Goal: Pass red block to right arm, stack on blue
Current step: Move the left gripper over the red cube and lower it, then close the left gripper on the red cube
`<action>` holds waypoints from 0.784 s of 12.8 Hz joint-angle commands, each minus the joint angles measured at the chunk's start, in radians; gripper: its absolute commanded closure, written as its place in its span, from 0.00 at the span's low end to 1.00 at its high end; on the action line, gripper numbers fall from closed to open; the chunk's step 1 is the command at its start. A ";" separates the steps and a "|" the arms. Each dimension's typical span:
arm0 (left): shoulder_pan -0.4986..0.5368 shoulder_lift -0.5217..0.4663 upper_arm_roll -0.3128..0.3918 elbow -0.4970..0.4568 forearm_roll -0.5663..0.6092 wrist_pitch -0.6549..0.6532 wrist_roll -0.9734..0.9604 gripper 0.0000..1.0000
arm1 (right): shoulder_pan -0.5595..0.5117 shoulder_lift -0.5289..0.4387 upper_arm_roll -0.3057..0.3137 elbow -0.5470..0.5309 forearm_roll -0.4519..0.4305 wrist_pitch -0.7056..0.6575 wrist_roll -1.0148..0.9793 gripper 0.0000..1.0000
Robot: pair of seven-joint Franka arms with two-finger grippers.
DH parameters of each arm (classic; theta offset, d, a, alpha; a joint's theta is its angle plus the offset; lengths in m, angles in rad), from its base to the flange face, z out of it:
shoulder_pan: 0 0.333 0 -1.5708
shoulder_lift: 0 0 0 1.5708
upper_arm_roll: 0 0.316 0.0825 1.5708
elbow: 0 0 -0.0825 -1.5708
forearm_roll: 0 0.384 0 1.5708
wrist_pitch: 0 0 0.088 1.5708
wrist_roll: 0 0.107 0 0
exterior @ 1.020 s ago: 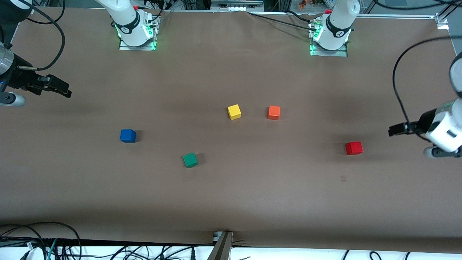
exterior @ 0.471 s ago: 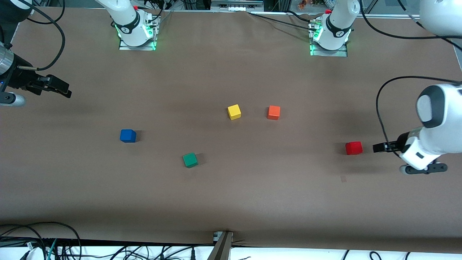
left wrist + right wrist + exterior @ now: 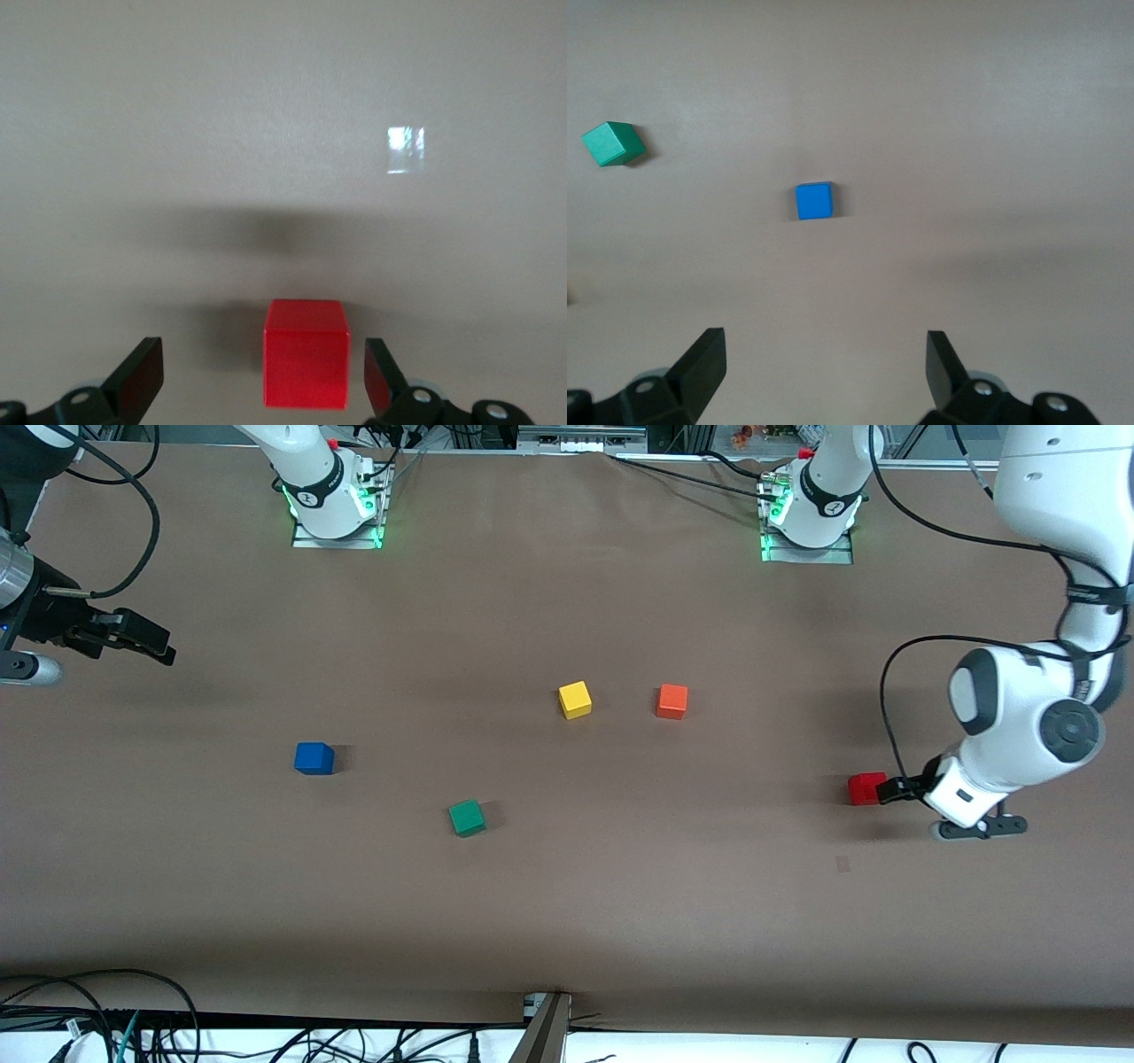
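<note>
Now swung in low over the tabletop [image 3: 620,903], left gripper [image 3: 264,390] fingers [image 3: 137,376] wide, red block [image 3: 306,363] straight ahead between them, untouched; right gripper [image 3: 133,638] waiting, fingers wide.

Robotics lab: bolted arm bases [image 3: 335,500], brown-covered table [image 3: 567,903], cable tangle [image 3: 89,1019] at its edge.
</note>
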 commanded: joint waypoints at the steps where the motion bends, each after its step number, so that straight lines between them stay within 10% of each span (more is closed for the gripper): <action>1: 0.006 -0.031 -0.016 -0.105 -0.016 0.110 0.016 0.00 | -0.003 -0.002 0.002 0.012 0.004 -0.001 -0.008 0.00; 10: 0.004 -0.004 -0.041 -0.149 -0.019 0.163 0.011 0.00 | -0.001 -0.002 0.002 0.010 0.004 -0.001 -0.008 0.00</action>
